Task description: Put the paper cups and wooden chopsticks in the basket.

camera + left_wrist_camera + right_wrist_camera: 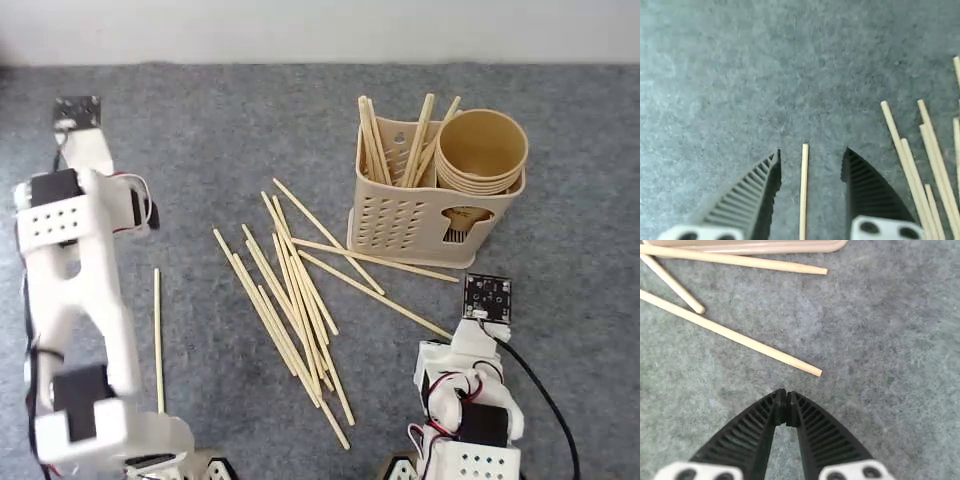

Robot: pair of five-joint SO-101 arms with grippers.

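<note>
roughly, the job is half done. in the high view a beige basket (430,215) stands at about 1 o'clock on the grey table (200,130). a stack of paper cups (482,150) is nested in its 3 o'clock compartment, and a few wooden chopsticks (375,140) stand upright in the compartment beside them. no cup lies loose on the table, so the cup part looks finished. what remains is the chopsticks: a loose pile (295,310) fans from the centre down toward 6 o'clock, and a couple of its sticks run up against the foot of the basket. a single chopstick (158,340) lies well apart from the pile at about 8 o'clock. the left gripper (811,157) is spread open, well above the table, with that lone stick (804,190) still below its jaws and touching neither of them. the right gripper (786,395) is pressed together and empty, with the end of one stray chopstick (730,332) lying just ahead of its tips. by this reading, all the loose sticks must yet go in, one pick at a time.
</note>
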